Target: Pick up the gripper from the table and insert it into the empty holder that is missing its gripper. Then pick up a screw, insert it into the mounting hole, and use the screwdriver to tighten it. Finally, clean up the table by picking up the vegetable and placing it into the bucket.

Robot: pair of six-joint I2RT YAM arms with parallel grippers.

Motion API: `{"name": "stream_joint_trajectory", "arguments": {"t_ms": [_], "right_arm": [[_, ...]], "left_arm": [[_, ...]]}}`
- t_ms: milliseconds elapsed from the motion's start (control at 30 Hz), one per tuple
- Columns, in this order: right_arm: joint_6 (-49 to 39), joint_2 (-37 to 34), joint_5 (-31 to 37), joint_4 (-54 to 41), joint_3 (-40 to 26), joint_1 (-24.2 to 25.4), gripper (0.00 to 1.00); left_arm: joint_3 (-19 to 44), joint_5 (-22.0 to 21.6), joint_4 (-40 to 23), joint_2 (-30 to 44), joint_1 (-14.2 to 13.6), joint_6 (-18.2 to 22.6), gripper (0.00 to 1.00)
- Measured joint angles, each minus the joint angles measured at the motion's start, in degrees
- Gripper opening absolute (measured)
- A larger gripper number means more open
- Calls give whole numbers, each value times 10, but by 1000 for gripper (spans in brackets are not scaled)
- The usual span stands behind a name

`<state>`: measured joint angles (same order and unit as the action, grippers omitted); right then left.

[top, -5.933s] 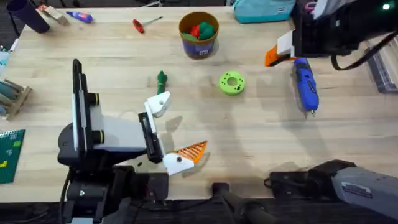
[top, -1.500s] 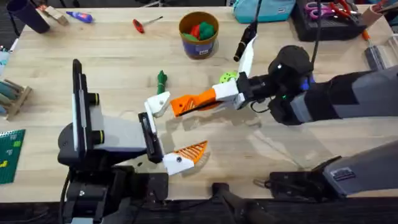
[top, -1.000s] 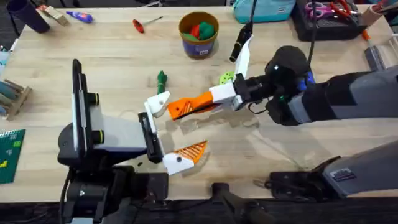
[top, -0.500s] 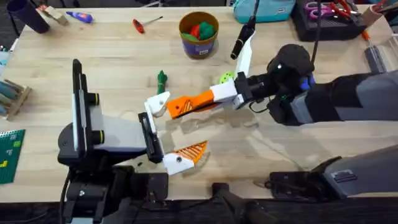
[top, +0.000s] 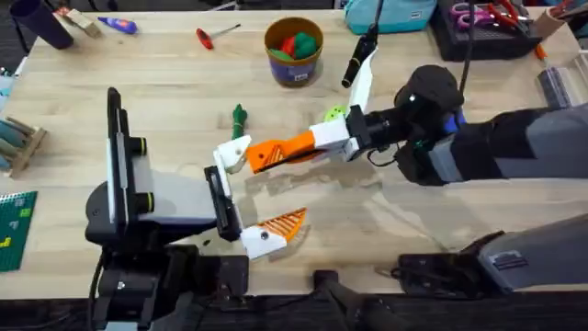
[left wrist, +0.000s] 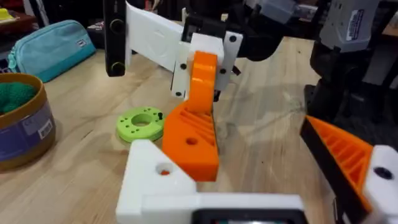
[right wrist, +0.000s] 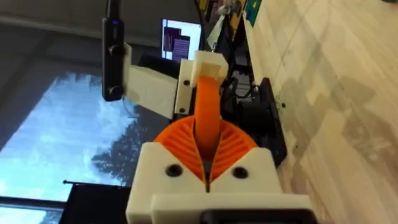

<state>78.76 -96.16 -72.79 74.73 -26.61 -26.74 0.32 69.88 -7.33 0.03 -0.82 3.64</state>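
Observation:
My right gripper (top: 323, 142), rolled on its side, is shut on the orange gripper (top: 276, 154) and holds it level above the table. The wedge's wide end (left wrist: 191, 140) lies against the white holder (top: 235, 154), the padless finger of my open left gripper (top: 253, 193). I cannot tell if it is seated. The mounting hole (left wrist: 163, 170) shows uncovered. The dark-green vegetable (top: 239, 117) lies just behind the holder. The bucket (top: 293, 53) stands at the back. My right arm hides most of the blue screwdriver. A screw is too small to make out.
A green ring (top: 338, 115) lies beside the right gripper. A red-handled tool (top: 207, 37), a purple cup (top: 41, 23), a teal pouch (top: 390, 14) and a black tool tray (top: 487, 28) line the back edge. A wooden rack (top: 18, 142) sits at the left edge.
My right gripper already held the orange gripper above the table at the back right. My right arm has since carried it to the holder. Over the last second it only edged slightly left.

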Motion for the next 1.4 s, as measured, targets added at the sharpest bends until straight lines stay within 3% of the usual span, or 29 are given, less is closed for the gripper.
{"name": "stream_joint_trajectory", "arguments": {"t_ms": [1400], "right_arm": [[6,0,66,-1,0,-36,8]], "left_arm": [[0,0,0,0,0,0,986]]}}
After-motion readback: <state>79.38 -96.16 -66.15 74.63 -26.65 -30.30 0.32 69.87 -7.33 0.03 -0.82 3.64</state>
